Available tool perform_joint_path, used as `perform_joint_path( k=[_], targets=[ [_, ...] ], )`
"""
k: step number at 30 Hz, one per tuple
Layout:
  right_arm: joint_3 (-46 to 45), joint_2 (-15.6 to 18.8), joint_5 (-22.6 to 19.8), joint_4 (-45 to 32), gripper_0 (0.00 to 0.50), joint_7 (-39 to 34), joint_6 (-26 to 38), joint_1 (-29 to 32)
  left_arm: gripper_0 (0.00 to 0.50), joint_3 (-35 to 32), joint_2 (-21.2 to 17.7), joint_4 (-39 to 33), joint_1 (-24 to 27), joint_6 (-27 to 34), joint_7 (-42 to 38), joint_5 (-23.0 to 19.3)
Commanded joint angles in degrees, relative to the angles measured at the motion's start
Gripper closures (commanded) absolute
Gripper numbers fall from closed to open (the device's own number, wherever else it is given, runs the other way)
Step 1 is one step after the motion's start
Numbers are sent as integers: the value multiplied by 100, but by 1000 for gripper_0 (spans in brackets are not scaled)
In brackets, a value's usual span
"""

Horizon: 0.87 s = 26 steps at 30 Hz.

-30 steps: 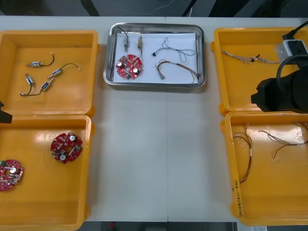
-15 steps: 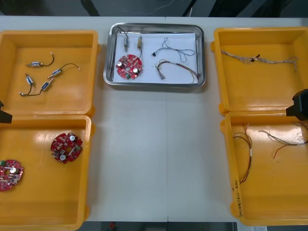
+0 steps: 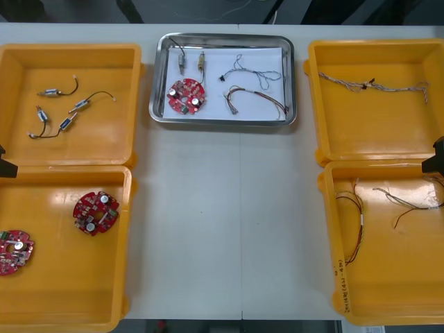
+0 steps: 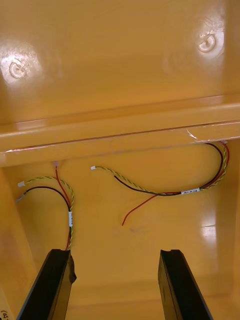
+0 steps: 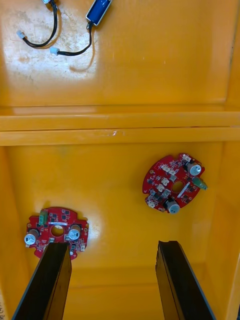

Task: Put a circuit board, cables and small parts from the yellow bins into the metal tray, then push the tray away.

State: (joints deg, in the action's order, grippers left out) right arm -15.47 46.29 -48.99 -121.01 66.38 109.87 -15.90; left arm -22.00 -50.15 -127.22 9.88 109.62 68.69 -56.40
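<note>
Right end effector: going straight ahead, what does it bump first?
The open right end effector would probably meet the yellow bin's floor first, near the red and yellow cable; depth is unclear.

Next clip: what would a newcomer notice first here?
The metal tray at the table's far middle, holding a red circuit board, cables and small metal parts, stands out between the yellow bins. The left pincer hangs open over two boards in the near left bin; the right pincer hangs open over red and yellow cables in the near right bin.

Tray (image 3: 223, 122) sits between the bins (image 3: 104, 142)
</note>
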Motion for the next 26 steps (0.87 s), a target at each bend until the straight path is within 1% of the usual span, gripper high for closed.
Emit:
perform_joint_path(
  k=[1, 26],
  targets=[
    [-175, 223, -41, -28, 0, 15, 13, 60, 0, -165, -267, -136, -83, 38, 294, -38],
    [-175, 223, -41, -28, 0, 15, 13, 60, 0, -165, -267, -136, -83, 38, 294, -38]
  ],
)
